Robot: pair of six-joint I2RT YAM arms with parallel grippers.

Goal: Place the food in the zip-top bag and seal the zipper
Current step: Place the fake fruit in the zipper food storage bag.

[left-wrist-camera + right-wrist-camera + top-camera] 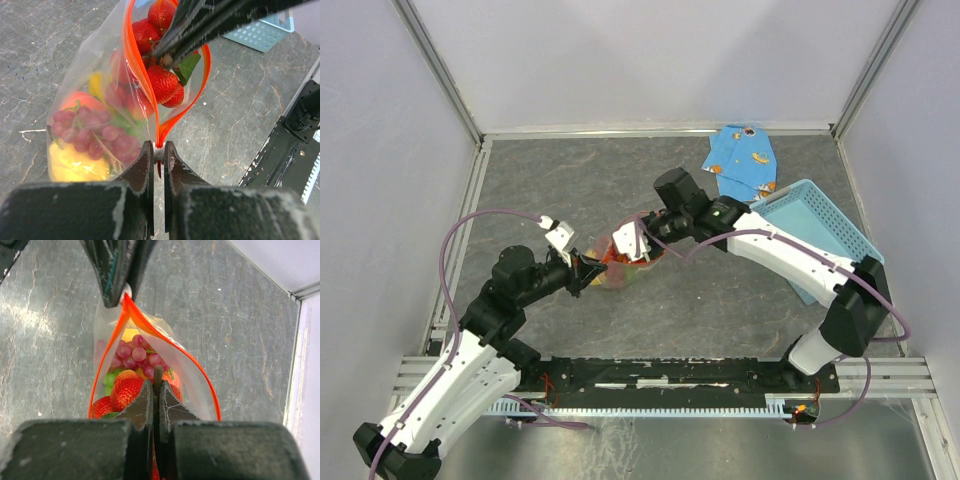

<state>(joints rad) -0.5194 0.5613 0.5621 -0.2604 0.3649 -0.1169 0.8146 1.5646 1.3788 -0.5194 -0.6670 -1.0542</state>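
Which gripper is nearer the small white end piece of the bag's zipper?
Left. The left gripper is shut on the white end piece; the right gripper is shut at the strawberries, in the open mouth.

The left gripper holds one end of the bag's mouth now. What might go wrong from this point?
1. The strawberries sit high between the two sides of the open zipper, so they may block the seal or fall out.
2. The left gripper pinches only the very end of the zipper; a pull from the right gripper may make it slip.
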